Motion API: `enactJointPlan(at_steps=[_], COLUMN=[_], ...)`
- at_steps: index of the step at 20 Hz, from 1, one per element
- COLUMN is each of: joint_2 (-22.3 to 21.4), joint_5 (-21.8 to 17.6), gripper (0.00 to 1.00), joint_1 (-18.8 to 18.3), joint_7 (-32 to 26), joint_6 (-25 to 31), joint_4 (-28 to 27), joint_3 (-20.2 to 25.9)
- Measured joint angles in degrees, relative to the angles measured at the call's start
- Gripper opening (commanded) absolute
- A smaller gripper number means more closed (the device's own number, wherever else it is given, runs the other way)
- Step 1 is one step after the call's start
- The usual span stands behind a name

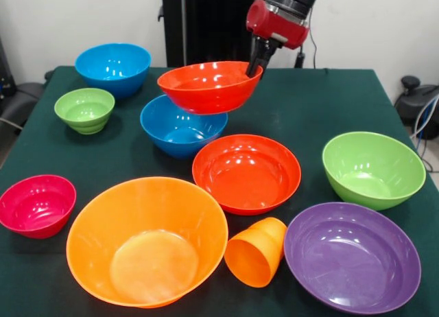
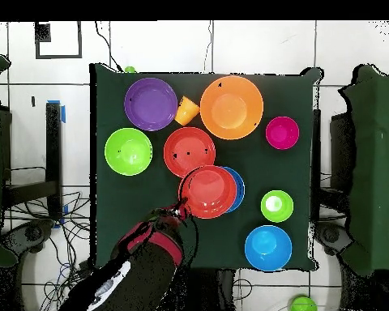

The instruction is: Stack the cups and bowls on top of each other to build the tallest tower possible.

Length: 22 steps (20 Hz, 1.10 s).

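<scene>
My gripper (image 1: pixel 255 67) (image 2: pixel 180 210) is shut on the rim of a red-orange bowl (image 1: pixel 209 86) (image 2: pixel 207 191), holding it tilted in the air. Right below it a blue bowl (image 1: pixel 182 128) (image 2: pixel 237 190) stands on the table, partly covered in the overhead view. A second red-orange bowl (image 1: pixel 245 171) (image 2: pixel 189 151) sits beside them. The orange cup (image 1: pixel 257 252) (image 2: pixel 186 110) lies on its side between the large orange bowl (image 1: pixel 147 238) (image 2: pixel 231 106) and the purple bowl (image 1: pixel 351 255) (image 2: pixel 151 104). No tower shows; every other bowl stands alone.
On the green cloth table (image 1: pixel 302 104) also stand a large green bowl (image 1: pixel 372 168) (image 2: pixel 128 151), a small green bowl (image 1: pixel 85 109) (image 2: pixel 276 206), a second blue bowl (image 1: pixel 113 68) (image 2: pixel 268 247) and a magenta bowl (image 1: pixel 36 204) (image 2: pixel 282 132).
</scene>
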Motion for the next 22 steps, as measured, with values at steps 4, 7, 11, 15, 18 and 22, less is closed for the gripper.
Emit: enactJointPlan(at_steps=[4,7,11,15,18,22], joint_2=[0.67,0.89,1.57,2.04,2.1,2.9], joint_5=[0.0,0.0,0.01,-0.14,-0.25,-0.43], gripper=[0.0,0.0,0.0,0.0,0.0,0.0], joint_1=[-0.02,-0.12,-1.34,-5.21,-8.53,-9.95], joint_7=[0.0,0.0,0.0,0.0,0.0,0.0], joint_6=[0.0,0.0,-0.01,0.0,0.0,-0.01], joint_4=[0.08,0.09,0.08,0.1,0.1,0.09], joint_3=[-0.05,-0.04,0.0,1.09,2.0,2.07])
